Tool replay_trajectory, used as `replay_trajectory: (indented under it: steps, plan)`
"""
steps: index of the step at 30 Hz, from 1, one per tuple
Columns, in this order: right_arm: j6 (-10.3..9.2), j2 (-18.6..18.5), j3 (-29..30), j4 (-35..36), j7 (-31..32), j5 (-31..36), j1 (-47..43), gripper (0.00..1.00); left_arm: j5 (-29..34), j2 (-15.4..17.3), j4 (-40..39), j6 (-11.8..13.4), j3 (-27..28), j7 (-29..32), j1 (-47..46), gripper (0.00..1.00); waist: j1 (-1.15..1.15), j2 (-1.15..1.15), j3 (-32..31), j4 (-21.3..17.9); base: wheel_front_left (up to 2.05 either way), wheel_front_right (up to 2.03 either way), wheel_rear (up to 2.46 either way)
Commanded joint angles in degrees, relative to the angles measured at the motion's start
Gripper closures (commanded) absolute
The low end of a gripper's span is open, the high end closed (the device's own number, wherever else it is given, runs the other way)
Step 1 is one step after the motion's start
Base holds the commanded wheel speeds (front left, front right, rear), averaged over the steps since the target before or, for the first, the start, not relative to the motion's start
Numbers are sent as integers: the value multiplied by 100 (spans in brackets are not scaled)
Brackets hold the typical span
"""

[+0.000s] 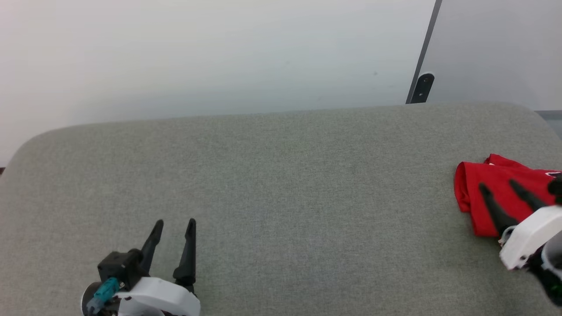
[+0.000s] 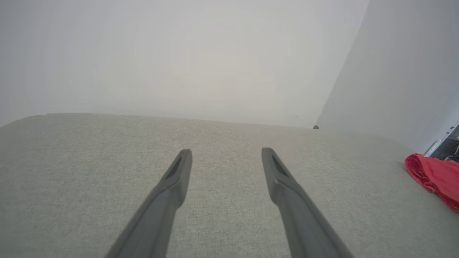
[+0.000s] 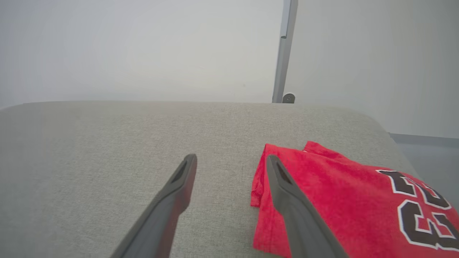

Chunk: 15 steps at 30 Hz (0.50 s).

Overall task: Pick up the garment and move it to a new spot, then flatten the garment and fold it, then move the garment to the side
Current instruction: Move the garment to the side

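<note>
Our left fingers [image 1: 189, 245] stand spread wide with nothing between them, over a bare stretch of the grey fabric-covered surface [image 1: 281, 175]. In the left wrist view these fingers [image 2: 175, 182] frame only grey weave, and the garment [image 2: 435, 175] lies well off to their right, a red bunch at the edge of that view.

Our right fingers [image 1: 492, 204] are also released, parted wide and gripping nothing. From the head view they point up across the garment [image 1: 472, 193], which lies folded (a compact red bundle) at the far right of the surface. In the right wrist view one of the right fingers [image 3: 287, 193] crosses the garment's near left edge, while the other finger lies over bare surface, just beside the cloth. Neither tip touches the fabric.

The garment [image 3: 340, 193] shows black lettering outlined in white on the side away from the fingers. Beyond both pairs of fingertips, the surface ends at a pale wall [image 1: 219, 52] with a dark upright post [image 1: 423, 57].
</note>
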State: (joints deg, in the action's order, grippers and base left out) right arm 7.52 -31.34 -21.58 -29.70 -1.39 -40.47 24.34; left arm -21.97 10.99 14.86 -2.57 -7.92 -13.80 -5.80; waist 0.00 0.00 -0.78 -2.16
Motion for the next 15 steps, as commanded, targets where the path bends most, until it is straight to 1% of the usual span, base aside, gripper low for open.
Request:
replay_trajectory:
  steps: [1,4,11,15]
  plan:
    - [-7,108,70,91,-81,135,-164,0,-39,12,55,18,23,-12,53,0,0,0,-29,-10,0,0,0]
    - [-7,327,198,260,-116,114,-446,0,-100,22,178,-9,41,-22,75,0,0,0,-84,-8,0,0,0]
    - [-7,523,617,655,-206,388,-1008,0,-88,52,287,-7,38,-62,214,0,0,0,-207,-13,0,0,0]
    - [-7,602,989,931,-150,593,-1286,0,-60,79,221,11,42,-83,382,0,0,0,-276,-23,0,0,0]
